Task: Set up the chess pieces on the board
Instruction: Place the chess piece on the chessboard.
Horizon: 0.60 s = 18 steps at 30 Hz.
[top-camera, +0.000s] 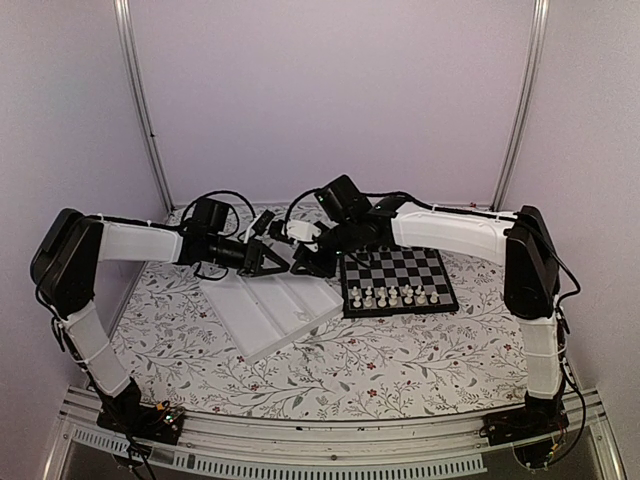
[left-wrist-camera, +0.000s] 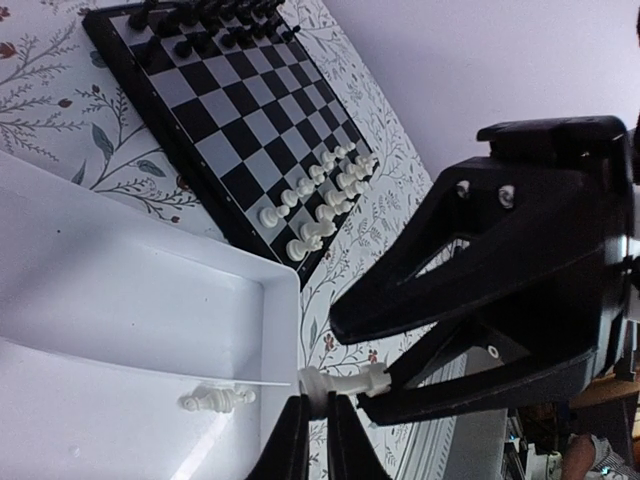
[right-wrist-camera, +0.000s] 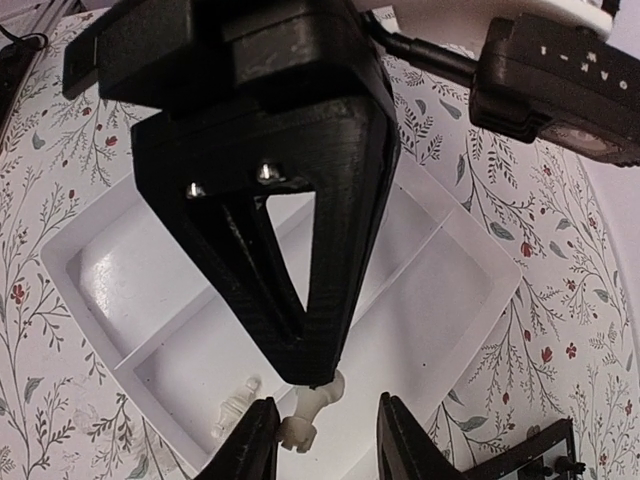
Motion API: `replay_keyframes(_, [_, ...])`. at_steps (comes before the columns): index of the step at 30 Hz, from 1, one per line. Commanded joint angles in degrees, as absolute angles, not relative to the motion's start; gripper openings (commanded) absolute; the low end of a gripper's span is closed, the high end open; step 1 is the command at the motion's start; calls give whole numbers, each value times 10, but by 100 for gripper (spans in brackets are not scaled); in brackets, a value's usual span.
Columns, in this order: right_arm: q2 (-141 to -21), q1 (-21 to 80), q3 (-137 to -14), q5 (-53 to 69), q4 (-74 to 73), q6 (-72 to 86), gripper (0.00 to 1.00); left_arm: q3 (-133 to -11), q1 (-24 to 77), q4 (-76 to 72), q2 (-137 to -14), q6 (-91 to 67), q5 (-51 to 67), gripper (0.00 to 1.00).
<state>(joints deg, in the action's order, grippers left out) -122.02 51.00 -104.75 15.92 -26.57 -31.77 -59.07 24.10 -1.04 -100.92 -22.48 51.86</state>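
**— Where are your two grippers?**
— They meet above the far end of the white tray (top-camera: 265, 320), just left of the board (top-camera: 400, 283). My left gripper (left-wrist-camera: 318, 408) is pressed together on a white chess piece (left-wrist-camera: 345, 381). It pinches one end, so the piece lies sideways in the air above the tray's edge.

**— And the right one?**
— My right gripper (right-wrist-camera: 327, 405) is spread. The white chess piece hangs between its fingers (right-wrist-camera: 250, 445), close to one and clear of the other. From my left wrist, one right fingertip seems to meet the free end of the piece, but I cannot tell whether it really touches.

**— Where is the rest of the set?**
— The other white chess pieces (top-camera: 395, 296) stand in two rows along the board's near edge, on my side. The black chessmen (left-wrist-camera: 200, 18) crowd the opposite edge. A spare white piece (left-wrist-camera: 215, 401) lies on its side in the tray, in the compartment under my grippers and near its wall.

**— And the board itself?**
— It lies flat on the flowered table (top-camera: 400, 365). Its near left corner is just beside a corner of the tray, and I cannot tell whether the two touch.
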Motion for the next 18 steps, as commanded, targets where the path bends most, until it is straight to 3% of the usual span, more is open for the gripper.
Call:
replay_keyframes(1, [-1236, 515, -1064, 147, -258, -318, 36, -584, 244, -31, -993, -233, 537, 7])
replay_keyframes(15, [-1229, 515, -1064, 165, -255, -309, 16, -583, 246, -34, -995, -238, 540, 7])
replay_keyframes(18, [-1226, 516, -1064, 164, -260, -311, 8, -586, 245, -26, -995, -235, 531, 15])
